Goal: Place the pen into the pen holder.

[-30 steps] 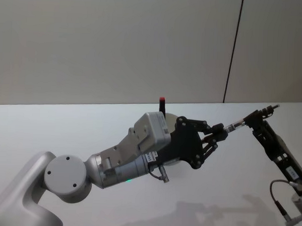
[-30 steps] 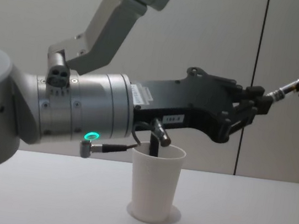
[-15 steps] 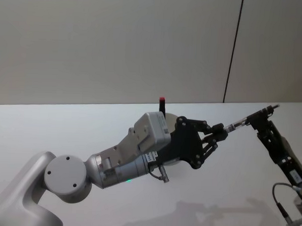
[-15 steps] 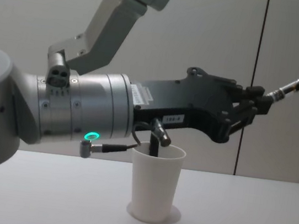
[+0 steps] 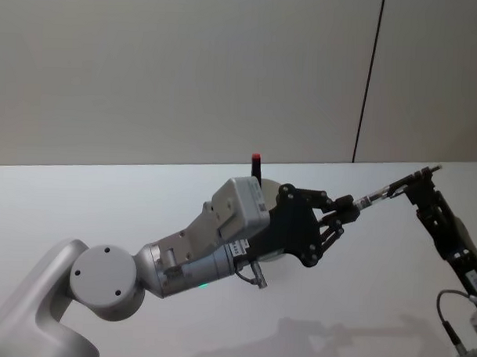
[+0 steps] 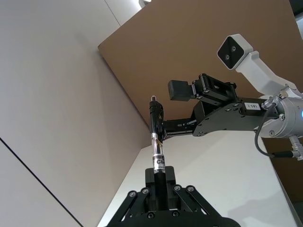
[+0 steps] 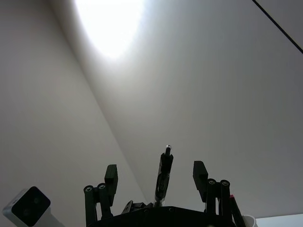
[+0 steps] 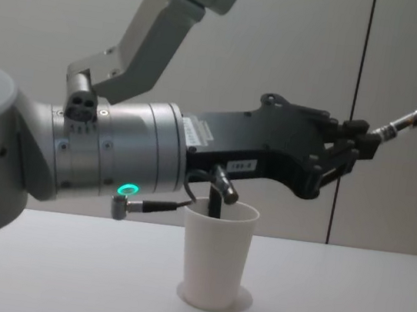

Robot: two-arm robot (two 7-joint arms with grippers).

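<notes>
Above one pen holder [image 8: 216, 254] – left claw [image 8: 360, 138] grips one pen [image 8: 410, 117].

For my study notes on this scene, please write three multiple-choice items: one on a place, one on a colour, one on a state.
1. Where is the white paper cup?
A. upright on the table
B. in the right claw
C. lying on its side

2. What colour is the top end of the pen standing in the cup?
A. blue
B. red
C. green

3. The left claw is:
A. open and empty
B. shut on the silver-and-black pen
C. holding the cup

Key: A, its base rests on the table; B, its top end is red; B, its fingers clamp one end of the pen.
</notes>
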